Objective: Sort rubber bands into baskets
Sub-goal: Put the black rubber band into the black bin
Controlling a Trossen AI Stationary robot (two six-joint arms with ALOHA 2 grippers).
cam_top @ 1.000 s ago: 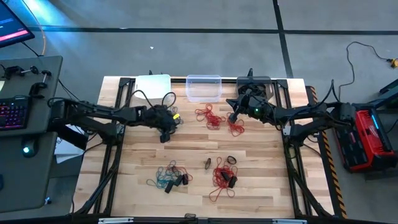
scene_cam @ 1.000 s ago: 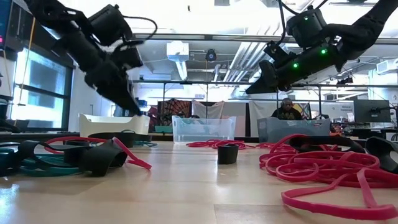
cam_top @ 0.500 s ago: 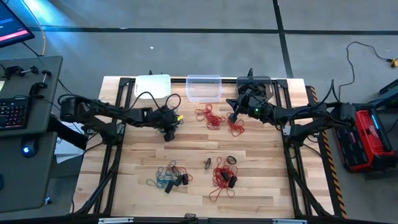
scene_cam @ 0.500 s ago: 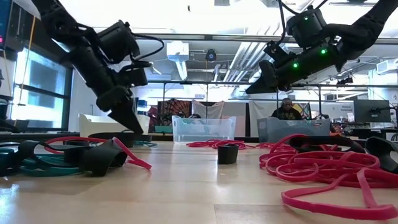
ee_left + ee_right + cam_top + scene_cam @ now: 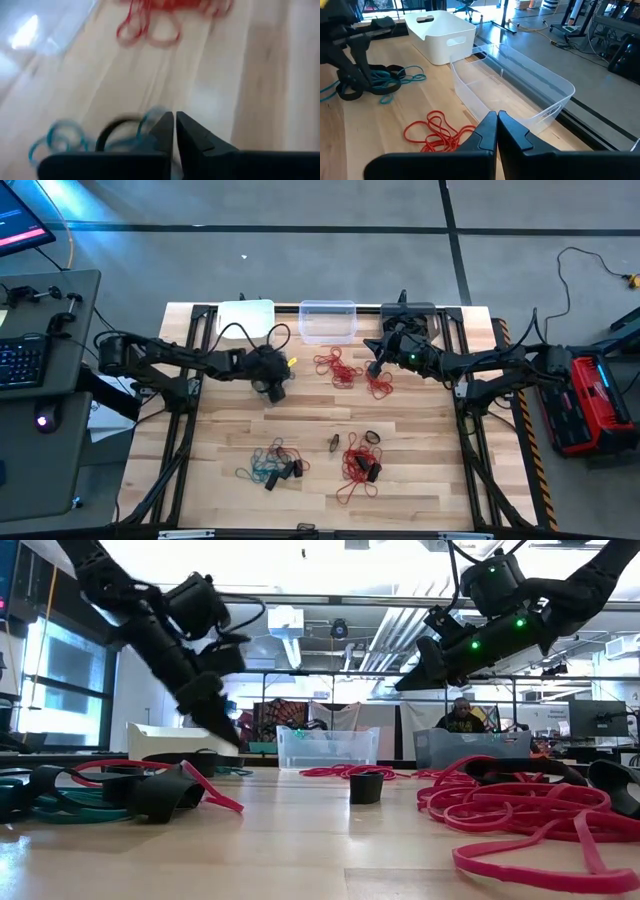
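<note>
The rubber bands [image 5: 356, 461] lie in tangled bunches on the worktop [image 5: 320, 420]: light, limp, springy (pinch one loop). Left pincer [image 5: 175, 127] pressed together beside teal loops [image 5: 55, 140].

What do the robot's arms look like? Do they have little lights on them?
Both arms are black and jointed, like skinny metal bones. Each ends in two dark pointed fingers. The right gripper has small green lights glowing near its wrist, and black cables loop over both arms. The left gripper has a small yellow spot beside it in the high view; no lights show on that arm.
</note>
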